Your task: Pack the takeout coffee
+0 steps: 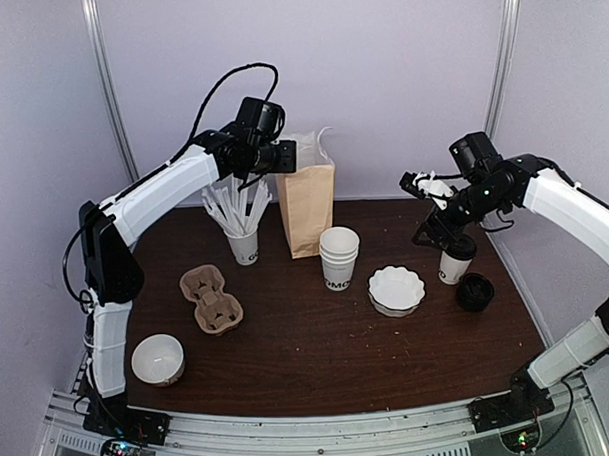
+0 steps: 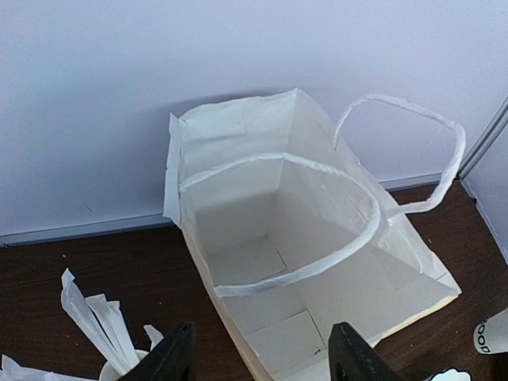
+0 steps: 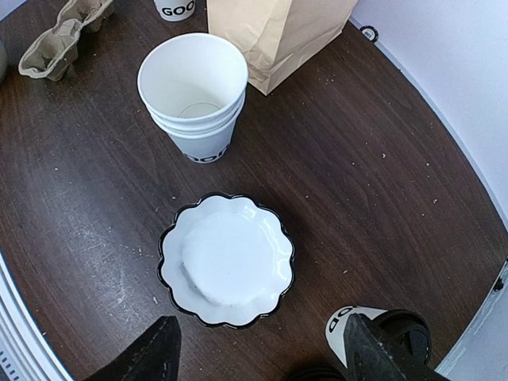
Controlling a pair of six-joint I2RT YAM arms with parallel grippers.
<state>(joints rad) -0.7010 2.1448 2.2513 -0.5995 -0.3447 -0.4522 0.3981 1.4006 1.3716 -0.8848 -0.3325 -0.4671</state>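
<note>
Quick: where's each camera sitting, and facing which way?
Top external: above and behind, facing down on the table; left arm and right arm show.
Left wrist: facing down into the open paper bag; own fingers at bottom.
Right wrist: facing down on scalloped dish and cup stack; own fingers at bottom.
All share the bag.

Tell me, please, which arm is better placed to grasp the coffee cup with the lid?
Right, probably. The right gripper, open, hangs close to the lidded cup. The left gripper is far away, above the paper bag.
</note>
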